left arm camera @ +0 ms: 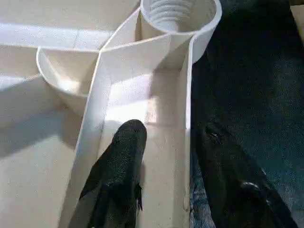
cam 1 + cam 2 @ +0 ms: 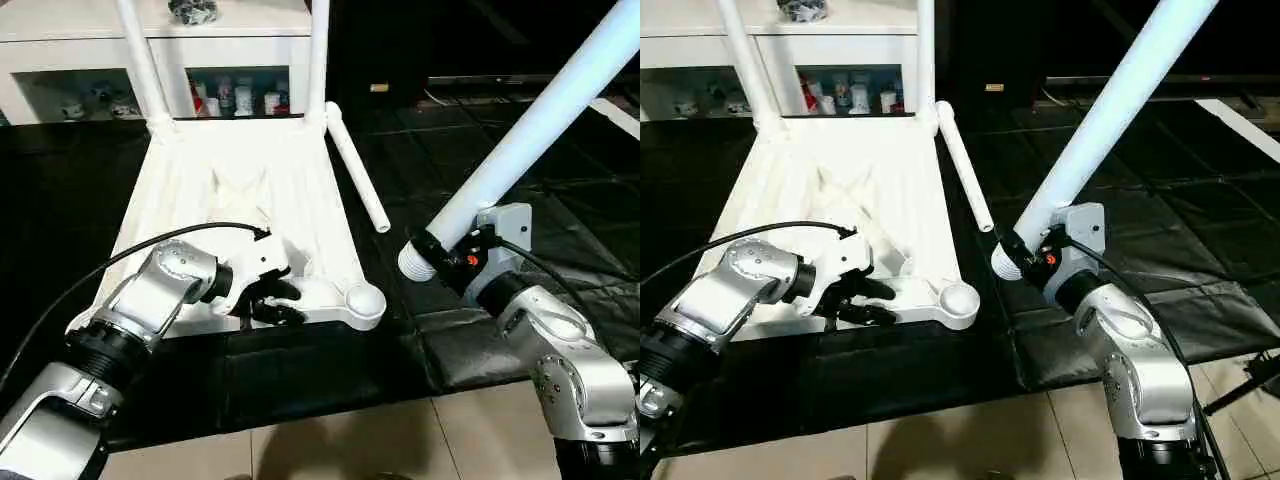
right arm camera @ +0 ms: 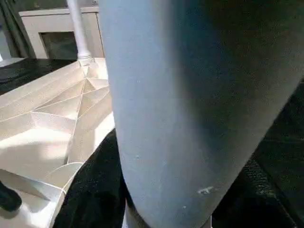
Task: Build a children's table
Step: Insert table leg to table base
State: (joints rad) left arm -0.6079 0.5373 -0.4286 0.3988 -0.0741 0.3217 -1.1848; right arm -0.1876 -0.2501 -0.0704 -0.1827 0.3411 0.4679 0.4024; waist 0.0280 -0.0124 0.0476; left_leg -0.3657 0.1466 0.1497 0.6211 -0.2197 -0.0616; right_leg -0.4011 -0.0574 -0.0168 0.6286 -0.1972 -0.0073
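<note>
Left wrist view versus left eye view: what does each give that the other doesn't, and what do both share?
Left wrist view: threads inside the round white corner socket; the left gripper open, one black finger inside the rim wall, one outside. Left eye view: two white plastic legs standing in the far corners, a loose leg on the black mat, the right gripper holding a fourth leg. Shared: the white ribbed tabletop lying underside up.

No readable text, labels, brands or numbers anywhere. Small items on the cabinet shelf (image 2: pixel 235 97) carry coloured packaging, but any print is too small to read. White plastic tabletop (image 2: pixel 250 180) shows no markings.
</note>
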